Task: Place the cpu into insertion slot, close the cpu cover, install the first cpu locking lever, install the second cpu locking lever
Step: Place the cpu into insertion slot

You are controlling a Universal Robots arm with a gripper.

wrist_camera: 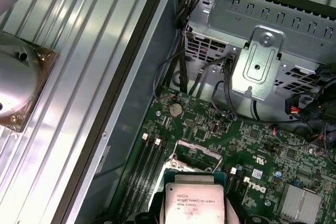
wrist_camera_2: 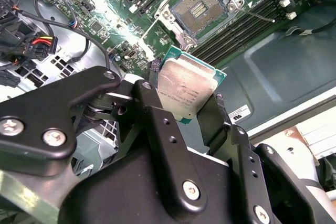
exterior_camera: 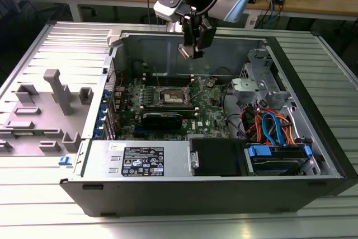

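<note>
One ribbed metal worktop (exterior_camera: 330, 54) with one open PC case (exterior_camera: 168, 194) lying on its side on it. Inside is one green circuit board (exterior_camera: 212, 118), towards the exterior view's left of the drive cage and cable bundle. One arm comes in from above, and its gripper (exterior_camera: 191, 48) hangs over the case, well clear of the board. Its two fingers (wrist_camera_2: 163, 129) are pinching the one cpu (wrist_camera_2: 186, 85) by opposite edges, silver top facing the second wrist camera, green rim showing. So the chip's up in the air, not seated. The one insertion slot (wrist_camera_2: 199, 6) sits on the board below it, dark centre uncovered, with long memory slots just beside it.
</note>
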